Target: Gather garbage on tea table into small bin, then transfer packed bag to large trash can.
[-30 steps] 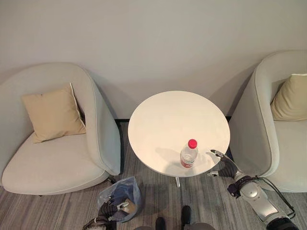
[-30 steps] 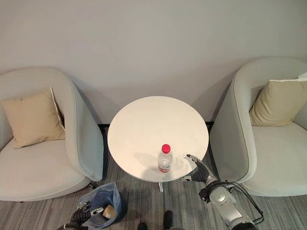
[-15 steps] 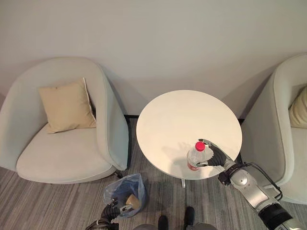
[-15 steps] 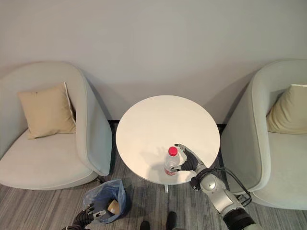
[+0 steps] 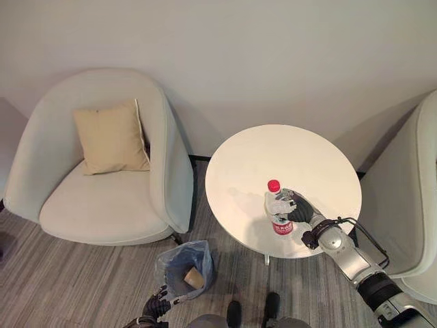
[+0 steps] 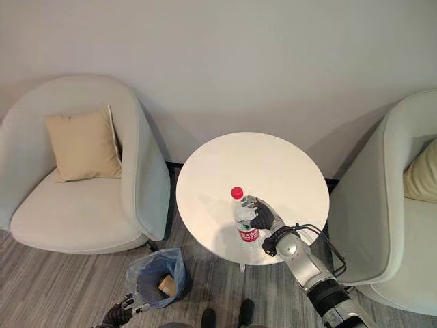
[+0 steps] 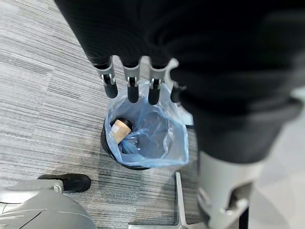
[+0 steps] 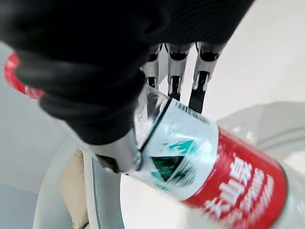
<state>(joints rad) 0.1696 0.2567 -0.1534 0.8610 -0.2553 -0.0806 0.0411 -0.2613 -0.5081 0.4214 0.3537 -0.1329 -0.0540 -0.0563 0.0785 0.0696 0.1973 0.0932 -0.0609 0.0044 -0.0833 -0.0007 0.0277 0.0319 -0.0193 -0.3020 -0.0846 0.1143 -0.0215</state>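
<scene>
wall [image 5: 259,48]: plain pale grey, behind the table | floor [image 5: 75,280]: grey striped carpet | table [image 5: 307,164]: round, white, near the wall | chair [image 5: 102,164]: pale grey, left of table, tan cushion [image 5: 110,137] on its seat | second chair [image 6: 389,205]: right of table, tan cushion [image 6: 421,179]

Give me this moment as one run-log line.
right hand: shut on bottle, over tea table | left hand: open, above small bin | bin: cup inside
</scene>
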